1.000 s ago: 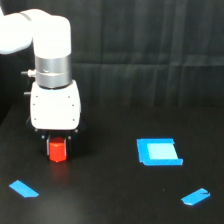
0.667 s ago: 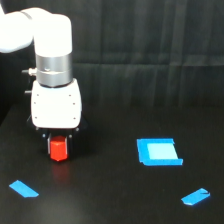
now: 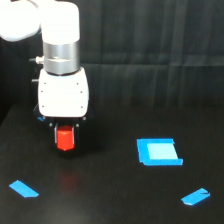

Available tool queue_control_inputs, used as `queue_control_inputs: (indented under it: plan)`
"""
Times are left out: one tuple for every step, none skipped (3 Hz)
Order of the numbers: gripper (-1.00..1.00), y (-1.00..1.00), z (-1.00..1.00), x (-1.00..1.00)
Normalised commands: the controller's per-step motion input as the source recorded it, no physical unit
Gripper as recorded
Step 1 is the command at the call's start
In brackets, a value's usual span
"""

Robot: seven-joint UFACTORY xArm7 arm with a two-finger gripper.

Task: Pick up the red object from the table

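Note:
The red object [image 3: 65,139], a small red-orange block, sits between the dark fingers of my gripper [image 3: 65,142] under the arm's white body, at the exterior view's left. The gripper is shut on it. The block hangs slightly above the black table [image 3: 110,200], and a faint red reflection shows on the surface below it. The top of the block is visible just below the gripper body.
A blue square piece [image 3: 158,151] lies at the exterior view's right. One blue tape strip [image 3: 23,188] lies at the front left, another [image 3: 195,196] at the front right. A black curtain hangs behind the table.
The gripper has risen with the red object held in it and shifted a little to the exterior view's right. The blue pieces have not moved.

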Motion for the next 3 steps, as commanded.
queue_control_inputs:
  plan:
    - [-0.98, 0.1, 1.0, 0.32]
    - [-1.0, 0.06, 0.91, 0.2]
    - [-0.99, 0.05, 1.0, 0.06]
